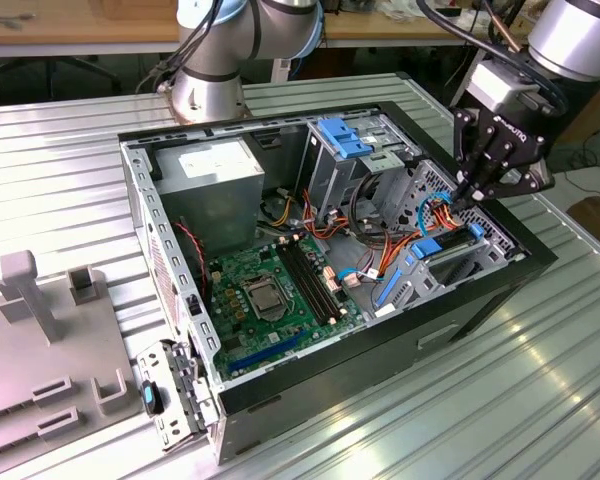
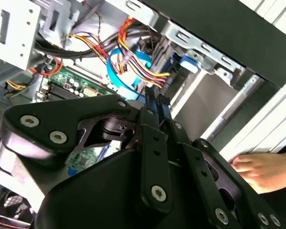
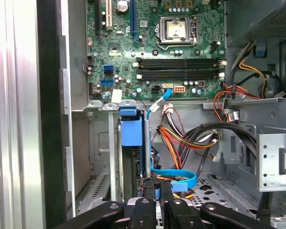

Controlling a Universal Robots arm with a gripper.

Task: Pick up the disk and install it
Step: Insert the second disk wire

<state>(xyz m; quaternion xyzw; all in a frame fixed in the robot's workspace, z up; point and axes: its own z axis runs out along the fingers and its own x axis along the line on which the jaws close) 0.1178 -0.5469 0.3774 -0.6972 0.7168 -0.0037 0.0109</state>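
Here the pincer (image 3: 152, 187), fingers together, clamps the upright disk's (image 3: 144, 157) edge.

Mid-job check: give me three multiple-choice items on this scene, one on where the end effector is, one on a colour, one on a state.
1. Where is the end effector?
A. over the power supply
B. at the case's drive-bay end, on the exterior view's right
C. outside the case, above the table

2. The flat cable looped near it is:
A. blue
B. green
C. white

3. The case is:
A. closed
B. standing upright
C. lying open, motherboard exposed

Answers:
1. B, it hangs over the bay at that end.
2. A, the cable is plainly blue in the first wrist view.
3. C, the board shows from above.
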